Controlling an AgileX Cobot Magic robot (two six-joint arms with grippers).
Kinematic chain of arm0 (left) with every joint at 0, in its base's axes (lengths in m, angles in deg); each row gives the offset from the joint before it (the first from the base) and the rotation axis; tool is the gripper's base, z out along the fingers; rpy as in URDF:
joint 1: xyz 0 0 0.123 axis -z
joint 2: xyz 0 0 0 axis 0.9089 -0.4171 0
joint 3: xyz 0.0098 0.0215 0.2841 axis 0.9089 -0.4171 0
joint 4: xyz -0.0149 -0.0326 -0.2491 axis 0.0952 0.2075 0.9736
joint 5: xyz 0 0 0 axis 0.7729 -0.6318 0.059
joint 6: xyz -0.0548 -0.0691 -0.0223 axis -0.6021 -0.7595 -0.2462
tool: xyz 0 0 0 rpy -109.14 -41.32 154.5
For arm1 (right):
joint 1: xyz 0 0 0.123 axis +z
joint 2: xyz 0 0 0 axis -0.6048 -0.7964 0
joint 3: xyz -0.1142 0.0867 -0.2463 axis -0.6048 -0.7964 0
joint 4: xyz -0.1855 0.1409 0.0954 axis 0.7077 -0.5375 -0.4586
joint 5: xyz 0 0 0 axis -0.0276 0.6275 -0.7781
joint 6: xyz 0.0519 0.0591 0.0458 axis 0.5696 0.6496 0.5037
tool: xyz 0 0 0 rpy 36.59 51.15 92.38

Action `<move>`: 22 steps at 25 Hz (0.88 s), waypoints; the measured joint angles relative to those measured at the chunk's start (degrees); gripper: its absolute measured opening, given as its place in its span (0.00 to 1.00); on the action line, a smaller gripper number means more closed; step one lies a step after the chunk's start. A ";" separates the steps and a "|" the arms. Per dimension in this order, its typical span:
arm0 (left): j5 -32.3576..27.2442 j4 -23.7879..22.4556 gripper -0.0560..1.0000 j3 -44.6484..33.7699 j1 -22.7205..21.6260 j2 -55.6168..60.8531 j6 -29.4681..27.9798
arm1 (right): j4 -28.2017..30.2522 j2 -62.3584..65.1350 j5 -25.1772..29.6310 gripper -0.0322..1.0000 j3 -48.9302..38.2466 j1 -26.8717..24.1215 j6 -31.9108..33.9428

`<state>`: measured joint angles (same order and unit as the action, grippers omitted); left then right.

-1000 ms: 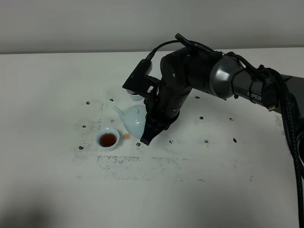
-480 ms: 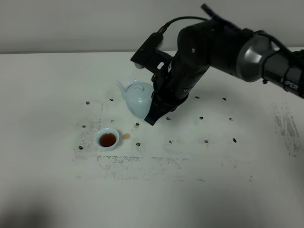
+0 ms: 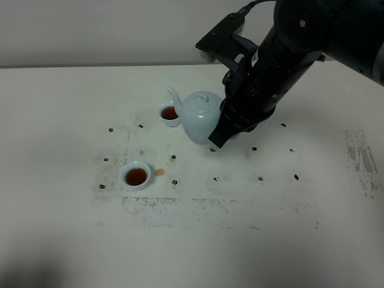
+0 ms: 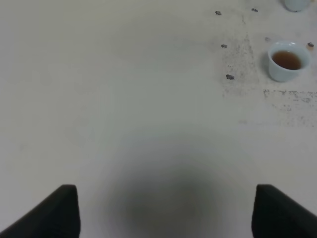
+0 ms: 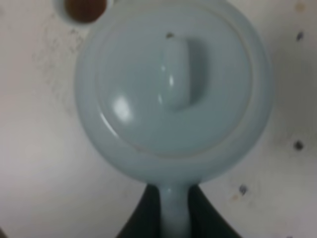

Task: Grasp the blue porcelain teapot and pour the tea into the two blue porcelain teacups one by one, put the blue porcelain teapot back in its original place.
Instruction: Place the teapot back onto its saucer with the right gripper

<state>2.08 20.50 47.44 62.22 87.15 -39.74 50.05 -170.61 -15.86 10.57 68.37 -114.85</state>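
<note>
Right gripper (image 5: 173, 218) is pinched tight on the teapot's (image 3: 200, 116) loop handle; from the wrist camera you see the two dark fingers (image 5: 141, 218) squeezing the pale blue handle from both sides. That teapot is held upright in the air above the table (image 3: 60, 240), lid on, with its short spout aimed at the far cup (image 3: 170, 112), which is just beside it.

Both cups have dark reddish-brown tea in them. The near cup (image 3: 136, 176) stands well apart from the teapot, toward the front left, with a small tan drip mark (image 3: 159, 172) right beside it on the table. Little dark specks (image 3: 296, 177) are scattered around on the white surface, plus some scuffed grey smudging (image 3: 198, 204) in front of the near cup.

Big black arm (image 3: 282, 54) comes in from the upper right and covers the right side of the teapot in the high view.

Everything ceramic is that glossy sky-blue glaze: round body, domed lid with a smooth oblong knob (image 5: 177, 74), tiny flared cups.

Left gripper (image 4: 166, 210) hangs over bare table, jaws wide apart, nothing between them, only its two dark tips (image 4: 59, 210) showing.
</note>
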 joint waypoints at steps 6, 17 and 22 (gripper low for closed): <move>0.00 0.00 0.70 0.00 0.00 0.00 0.00 | -0.53 6.20 -2.68 0.07 -10.16 -0.77 3.27; 0.00 0.00 0.70 0.00 0.00 0.00 0.00 | -0.66 8.82 -12.52 0.07 -22.46 -3.11 13.99; 0.00 0.00 0.70 0.00 0.00 0.00 0.00 | -5.28 8.87 -22.38 0.07 -30.24 -3.40 15.40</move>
<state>2.08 20.50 47.44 62.22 87.15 -39.74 44.76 -161.74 -38.23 -19.67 64.98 -99.45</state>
